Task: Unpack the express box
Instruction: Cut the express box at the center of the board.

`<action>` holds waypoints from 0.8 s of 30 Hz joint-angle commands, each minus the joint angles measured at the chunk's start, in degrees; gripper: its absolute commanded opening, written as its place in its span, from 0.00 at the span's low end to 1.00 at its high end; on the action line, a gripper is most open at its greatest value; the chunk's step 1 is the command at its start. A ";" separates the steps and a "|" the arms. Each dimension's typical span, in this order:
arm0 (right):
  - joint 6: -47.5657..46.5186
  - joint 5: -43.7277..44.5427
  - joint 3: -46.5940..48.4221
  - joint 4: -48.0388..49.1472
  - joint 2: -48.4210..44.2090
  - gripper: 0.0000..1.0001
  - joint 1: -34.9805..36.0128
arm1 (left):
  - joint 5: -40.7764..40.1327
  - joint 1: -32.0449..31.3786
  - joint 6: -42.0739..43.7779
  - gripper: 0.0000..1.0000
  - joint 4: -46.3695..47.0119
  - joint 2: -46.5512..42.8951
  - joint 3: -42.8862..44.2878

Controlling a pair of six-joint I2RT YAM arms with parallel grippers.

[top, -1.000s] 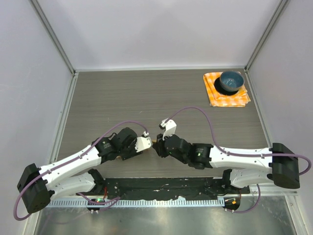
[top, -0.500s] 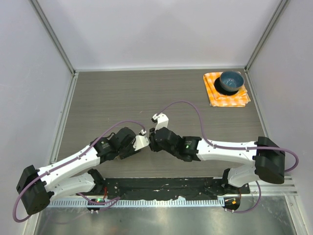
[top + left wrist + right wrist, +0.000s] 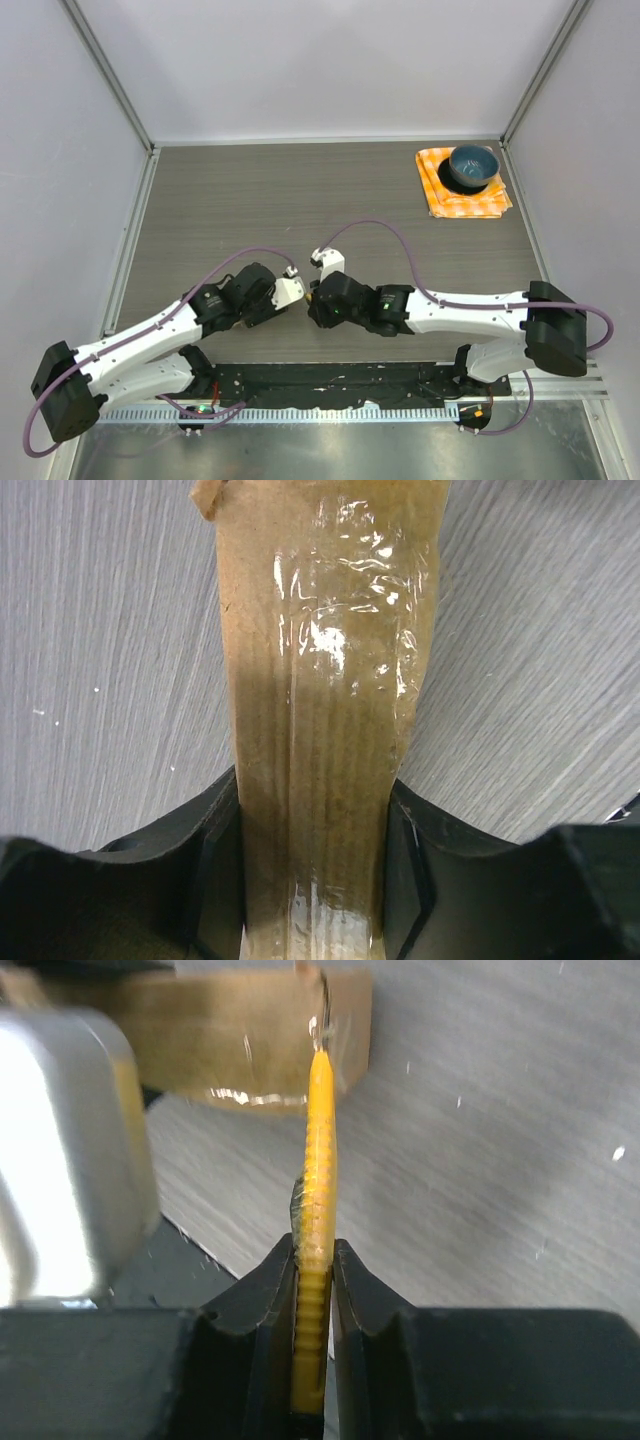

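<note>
The express box (image 3: 320,680) is a flat brown carton with clear tape along its top. My left gripper (image 3: 312,850) is shut on it across its width, a finger (image 3: 200,880) against each side, and holds it just over the table. In the top view only a sliver of the express box (image 3: 311,293) shows to the left of the left gripper. My right gripper (image 3: 315,1260) is shut on a thin yellow ribbed cutter (image 3: 318,1150). The cutter's metal tip meets the taped end of the express box (image 3: 230,1035). From above, the right gripper (image 3: 318,300) sits right beside the left gripper (image 3: 297,290).
A blue bowl (image 3: 472,165) stands on an orange checked cloth (image 3: 462,203) at the far right corner. Grey walls close in the table on three sides. The black base rail (image 3: 330,380) runs along the near edge, close behind both wrists.
The right wrist has shifted left and back toward the near edge, closing in on the box end. The left arm has barely moved and keeps its hold.
</note>
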 commanded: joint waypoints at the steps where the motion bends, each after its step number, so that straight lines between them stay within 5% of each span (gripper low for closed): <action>1: 1.38 -6.95 -0.50 -9.40 -1.15 0.01 3.15 | 2.09 0.43 -2.22 0.48 4.83 0.16 0.15; 17: -3.45 -0.53 5.82 -9.13 -6.51 0.01 3.42 | 4.38 0.34 2.53 0.51 3.95 2.36 1.03; 24: -5.48 -1.49 8.20 -18.27 -12.84 0.01 3.42 | 8.94 2.01 -4.32 0.72 0.61 4.82 7.17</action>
